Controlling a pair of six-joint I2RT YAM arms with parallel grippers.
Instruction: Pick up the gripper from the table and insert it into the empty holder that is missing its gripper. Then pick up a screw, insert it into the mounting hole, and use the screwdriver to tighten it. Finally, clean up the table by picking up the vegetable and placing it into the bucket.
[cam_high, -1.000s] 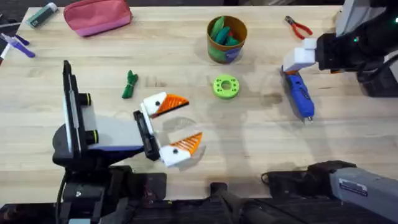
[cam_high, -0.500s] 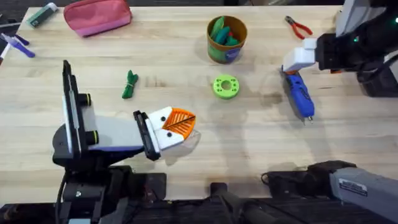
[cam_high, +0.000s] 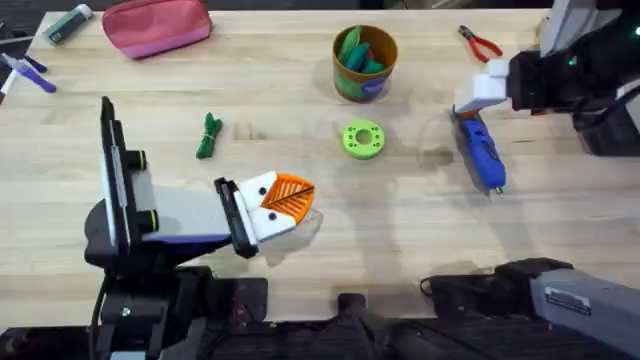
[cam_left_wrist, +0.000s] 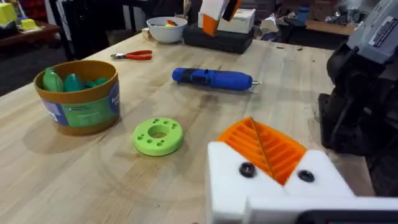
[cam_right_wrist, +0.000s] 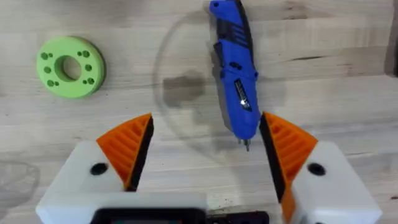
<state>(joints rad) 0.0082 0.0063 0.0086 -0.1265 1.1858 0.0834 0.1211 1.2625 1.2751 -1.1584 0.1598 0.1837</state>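
My left gripper (cam_high: 298, 200) hovers low over the near-middle of the table, shut with its two orange pads (cam_left_wrist: 264, 149) pressed together and nothing between them. At the right, my right gripper (cam_high: 478, 100) stands open over the blue screwdriver (cam_high: 481, 152). The screwdriver (cam_right_wrist: 235, 93) lies flat with its silver tip between the orange pads (cam_right_wrist: 127, 146). The dark green vegetable (cam_high: 207, 135) lies on the wood left of centre. The gold-brown bucket (cam_high: 364, 62) at the back holds green pieces. The loose gripper, the holder and a screw are out of view.
A lime-green ring disc (cam_high: 362, 139) lies in front of the bucket. Red-handled pliers (cam_high: 480, 42) sit at the back right, a pink pouch (cam_high: 155, 25) at the back left, and purple pens (cam_high: 25, 72) at the left edge. A white bowl (cam_left_wrist: 166, 28) stands beyond the pliers.
My left gripper went from wide open one second ago to shut, and has stayed shut since. The right arm and the table's objects have not moved.
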